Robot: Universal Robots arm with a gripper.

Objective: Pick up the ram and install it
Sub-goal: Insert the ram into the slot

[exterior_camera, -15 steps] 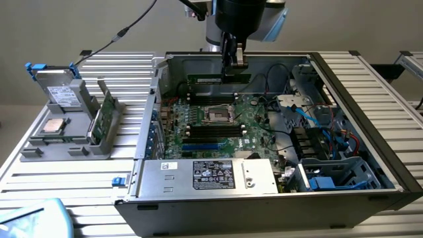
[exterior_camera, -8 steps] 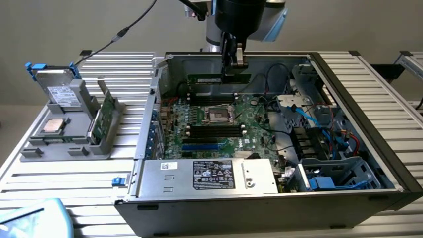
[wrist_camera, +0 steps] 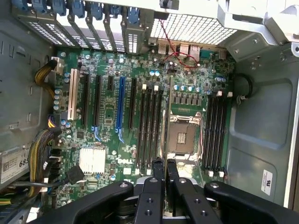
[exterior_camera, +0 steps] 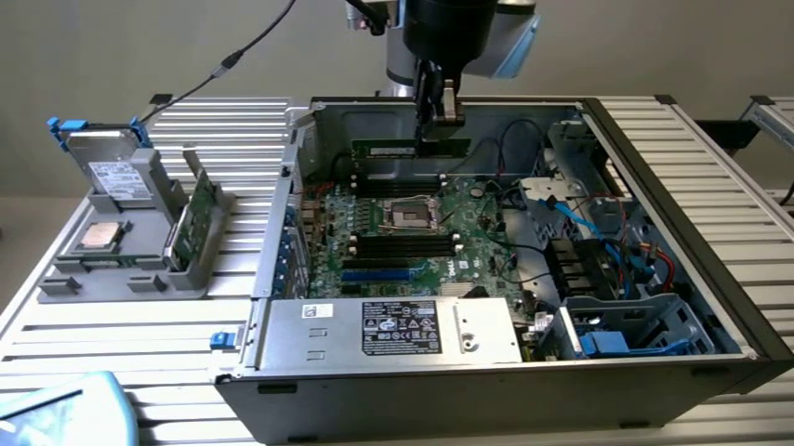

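The gripper (exterior_camera: 438,133) (wrist_camera: 163,170) is clamped almost fully closed on the ram (exterior_camera: 394,147) (wrist_camera: 166,116), its two dark fingers pinching the top edge of the thin green stick, which hangs edge-down directly beneath them inside the open computer case (exterior_camera: 694,232). Below the gripper lies the motherboard (exterior_camera: 478,246) (wrist_camera: 117,102). In the wrist view the ram's edge runs between a bank of black memory slots (wrist_camera: 150,121) and the CPU socket (wrist_camera: 186,136); whether it touches a slot cannot be told.
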